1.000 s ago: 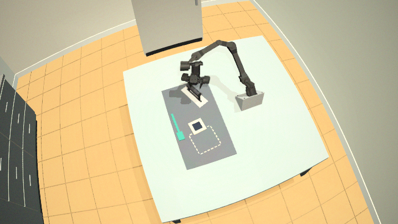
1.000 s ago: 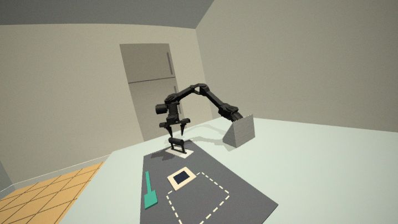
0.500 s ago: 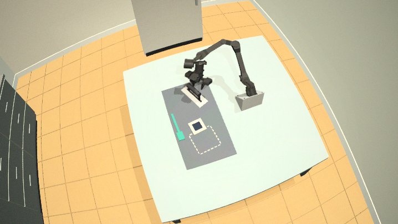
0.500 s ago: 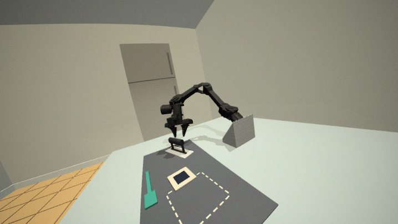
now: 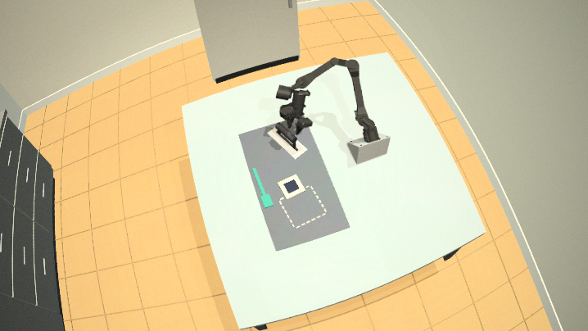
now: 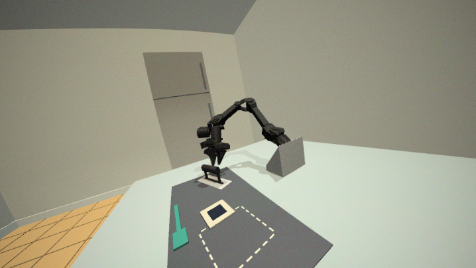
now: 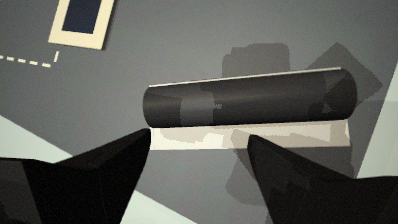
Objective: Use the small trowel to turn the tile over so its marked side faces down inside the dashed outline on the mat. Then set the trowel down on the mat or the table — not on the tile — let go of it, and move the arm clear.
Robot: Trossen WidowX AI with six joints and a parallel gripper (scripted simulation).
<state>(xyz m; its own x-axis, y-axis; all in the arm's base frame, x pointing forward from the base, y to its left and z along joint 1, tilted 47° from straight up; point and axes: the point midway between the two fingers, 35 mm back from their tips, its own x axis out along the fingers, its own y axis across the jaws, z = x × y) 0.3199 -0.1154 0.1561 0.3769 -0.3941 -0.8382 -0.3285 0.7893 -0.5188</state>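
Note:
The trowel [image 5: 286, 132] [image 6: 210, 168] [image 7: 250, 100], a black bar handle over a flat pale plate, stands plate down on the far part of the grey mat [image 5: 328, 197] [image 6: 286, 239] [image 7: 130, 30]. My gripper [image 5: 293, 129] [image 6: 215, 164] [image 7: 200, 138] is open and empty, pointing down just above and beside the handle. In the wrist view the handle lies crosswise, beyond both fingertips. The cream tile [image 5: 282, 183] [image 6: 207, 218] [image 7: 75, 40] lies flat, its dark square mark facing up. It overlaps one edge of the dashed outline [image 7: 46, 65], mostly outside it.
A teal tool [image 5: 266, 201] [image 6: 179, 237] with a thin handle and a square blade lies along the mat's left edge, beside the tile. The arm's grey base block [image 5: 373, 151] [image 6: 292, 160] stands on the pale table [image 5: 390, 197] [image 6: 366, 200], right of the mat.

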